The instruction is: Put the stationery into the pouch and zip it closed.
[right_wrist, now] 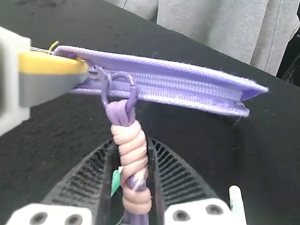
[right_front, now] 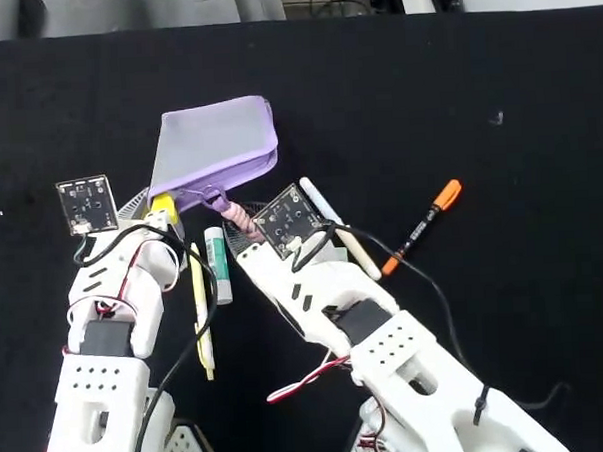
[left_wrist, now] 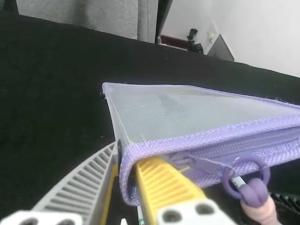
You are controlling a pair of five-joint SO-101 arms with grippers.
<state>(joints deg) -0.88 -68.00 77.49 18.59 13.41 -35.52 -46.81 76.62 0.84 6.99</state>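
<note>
On the black table [right_front: 516, 87] the purple pouch [right_front: 216, 145] sat tilted, with one corner of its zip edge lifted. The left gripper [right_front: 163, 205] was clamped on that corner. Just beside it, at the pouch's zip slider, the right gripper [right_front: 243, 224] pinched the braided pull cord [right_wrist: 131, 140]. Outside the pouch, on its arm-facing side, lay the yellow pen [right_front: 200, 310], white pen [right_front: 340, 227] and glue stick [right_front: 218, 265]. The orange marker [right_front: 422, 226] lay farthest from the pouch.
</note>
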